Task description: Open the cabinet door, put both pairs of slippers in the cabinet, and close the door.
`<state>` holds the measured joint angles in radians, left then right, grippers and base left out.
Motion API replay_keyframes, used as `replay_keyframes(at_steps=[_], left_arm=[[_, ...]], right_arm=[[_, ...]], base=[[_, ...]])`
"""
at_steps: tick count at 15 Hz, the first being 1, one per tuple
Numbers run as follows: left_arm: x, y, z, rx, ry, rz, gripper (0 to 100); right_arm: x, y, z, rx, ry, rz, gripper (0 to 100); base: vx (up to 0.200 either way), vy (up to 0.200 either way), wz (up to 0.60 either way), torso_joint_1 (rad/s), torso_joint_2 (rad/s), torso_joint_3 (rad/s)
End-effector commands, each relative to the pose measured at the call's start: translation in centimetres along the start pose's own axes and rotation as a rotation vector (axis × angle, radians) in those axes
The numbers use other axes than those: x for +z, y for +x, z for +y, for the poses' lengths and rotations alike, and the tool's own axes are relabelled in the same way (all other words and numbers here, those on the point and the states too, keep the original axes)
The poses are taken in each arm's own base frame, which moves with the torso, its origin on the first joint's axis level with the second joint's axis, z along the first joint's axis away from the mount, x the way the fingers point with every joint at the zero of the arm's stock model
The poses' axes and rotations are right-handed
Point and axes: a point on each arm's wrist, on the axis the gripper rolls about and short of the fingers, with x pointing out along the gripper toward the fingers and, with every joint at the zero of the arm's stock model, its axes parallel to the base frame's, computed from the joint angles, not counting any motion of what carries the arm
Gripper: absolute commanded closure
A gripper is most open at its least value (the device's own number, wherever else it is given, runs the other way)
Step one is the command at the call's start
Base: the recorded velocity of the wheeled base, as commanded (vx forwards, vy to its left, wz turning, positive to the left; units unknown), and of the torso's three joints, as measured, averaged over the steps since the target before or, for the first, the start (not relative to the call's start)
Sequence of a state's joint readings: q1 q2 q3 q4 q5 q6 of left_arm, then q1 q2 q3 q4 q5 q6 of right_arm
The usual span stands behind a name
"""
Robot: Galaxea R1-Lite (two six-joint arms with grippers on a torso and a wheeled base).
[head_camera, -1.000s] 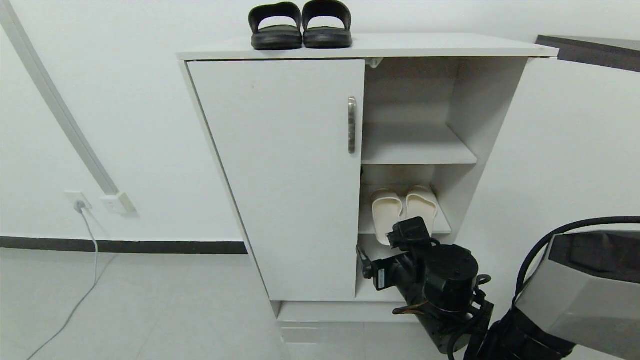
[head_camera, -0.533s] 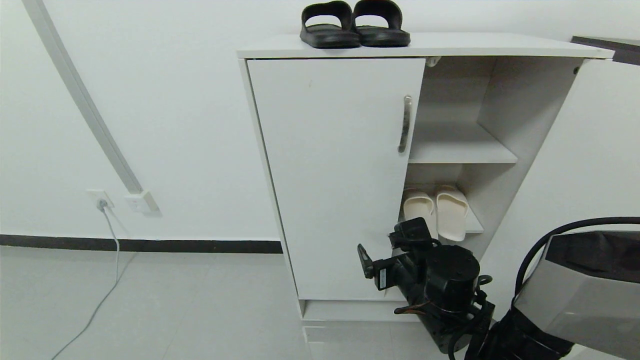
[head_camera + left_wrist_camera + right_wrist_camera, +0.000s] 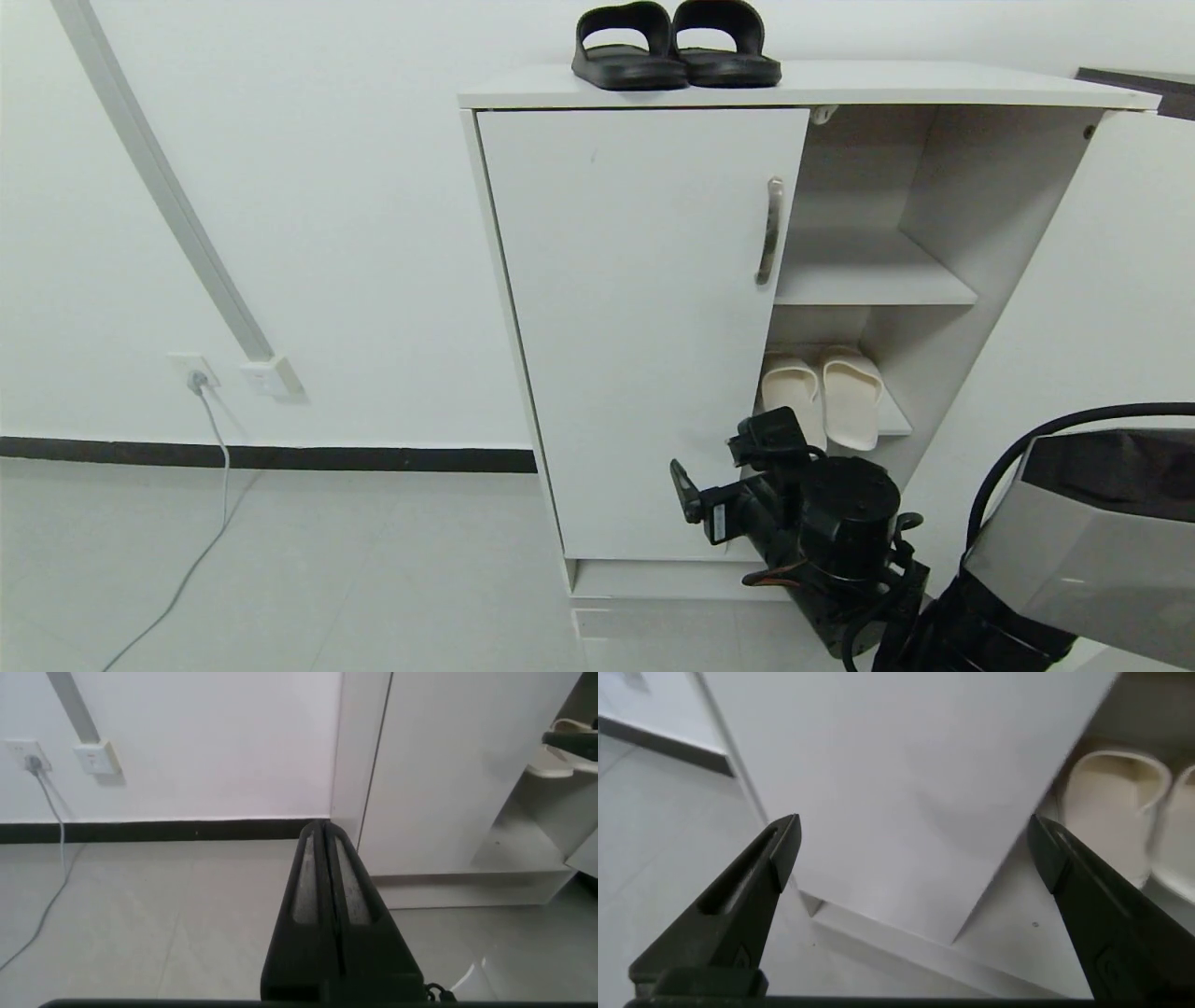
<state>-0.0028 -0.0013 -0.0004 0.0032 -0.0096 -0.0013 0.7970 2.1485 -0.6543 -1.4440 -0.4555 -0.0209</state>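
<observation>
Cream slippers (image 3: 822, 397) sit on the cabinet's (image 3: 934, 89) middle shelf; black slippers (image 3: 677, 47) lie on its top, unstowed. Right gripper (image 3: 913, 831) splayed, empty, low before the cabinet's shut door (image 3: 635, 327); left gripper (image 3: 325, 835) clenched, empty. Judged next: rise to the top, grasp the black pair.

We see a white cabinet (image 3: 990, 205) standing on the grey tiled floor (image 3: 327, 569). On its top panel (image 3: 934, 86), a pair of black slippers (image 3: 677, 47) sits side by side, touching. Inside, a lower shelf (image 3: 894, 425) carries a pair of cream slippers (image 3: 822, 401), also side by side. A grey cable (image 3: 177, 579) trails across the floor.
</observation>
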Motion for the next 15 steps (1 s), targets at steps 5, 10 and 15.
replay_keyframes(at_steps=[5,10,15], left_arm=[[0.03,0.0,0.0,0.0,-0.005,0.0,100],[0.03,0.0,0.0,-0.001,0.0,0.0,100],[0.03,0.0,0.0,-0.001,0.0,0.0,100]], right_arm=[[-0.54,-0.03,0.1,0.01,-0.017,0.014,0],[-0.9,-0.06,0.16,0.013,-0.021,0.025,0],[-0.89,-0.14,0.11,0.012,-0.02,0.023,0]], base=[[0.0,0.0,0.0,0.0,0.0,0.0],[0.0,0.0,0.0,0.0,-0.04,-0.042],[0.0,0.0,0.0,0.028,-0.34,-0.349]])
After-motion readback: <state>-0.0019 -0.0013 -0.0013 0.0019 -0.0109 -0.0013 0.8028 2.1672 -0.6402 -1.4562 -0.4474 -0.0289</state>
